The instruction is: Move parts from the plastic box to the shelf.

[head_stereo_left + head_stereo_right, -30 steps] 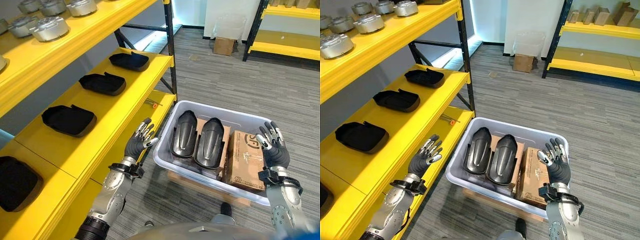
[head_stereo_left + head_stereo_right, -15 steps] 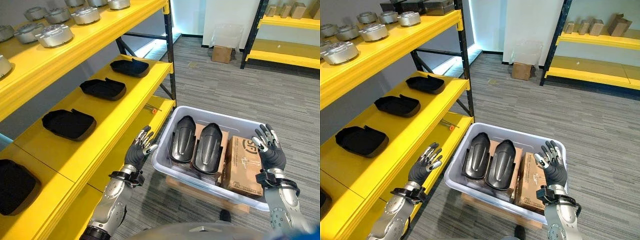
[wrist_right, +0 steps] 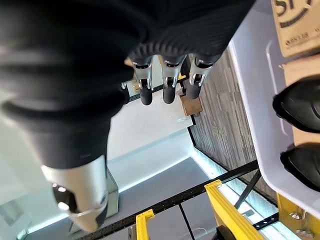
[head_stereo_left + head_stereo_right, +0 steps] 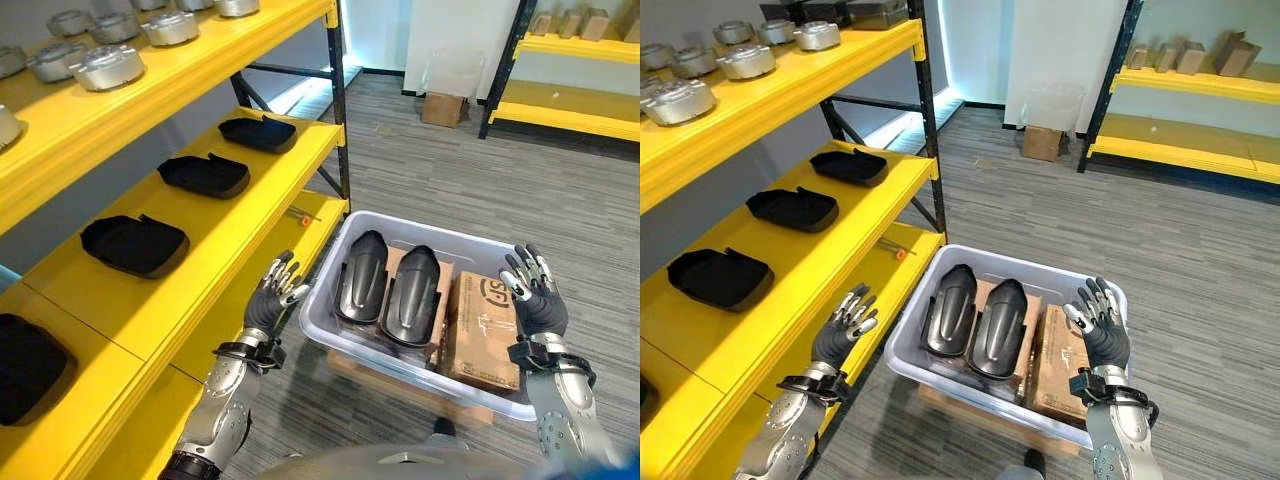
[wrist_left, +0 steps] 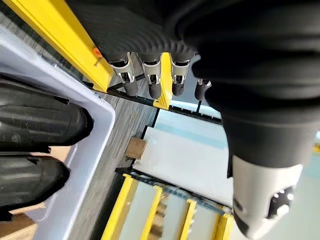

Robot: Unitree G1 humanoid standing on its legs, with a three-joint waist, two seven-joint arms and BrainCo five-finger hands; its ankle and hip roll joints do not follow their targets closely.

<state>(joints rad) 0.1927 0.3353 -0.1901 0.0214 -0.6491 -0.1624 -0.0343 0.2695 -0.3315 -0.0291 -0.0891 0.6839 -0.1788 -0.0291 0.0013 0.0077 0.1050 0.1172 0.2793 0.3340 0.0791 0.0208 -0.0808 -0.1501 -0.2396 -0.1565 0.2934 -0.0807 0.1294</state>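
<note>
From the left eye, the grey plastic box [image 4: 345, 325] sits on a cardboard box beside the yellow shelf [image 4: 200, 270], holding two black moulded parts [image 4: 387, 290] side by side and a cardboard carton [image 4: 484, 330]. The left hand [image 4: 268, 305] hovers between shelf and box with fingers spread, holding nothing; the right hand [image 4: 535, 300] is raised at the box's right rim, likewise spread (palm toward the carton). Black trays [image 4: 133, 243] line the shelf, metal castings [image 4: 105, 65] above. The right eye shows the same. At the left wrist, straight fingers [image 5: 131, 80] point past the shelf edge. At the right wrist, fingers [image 3: 145, 82] hang free.
</note>
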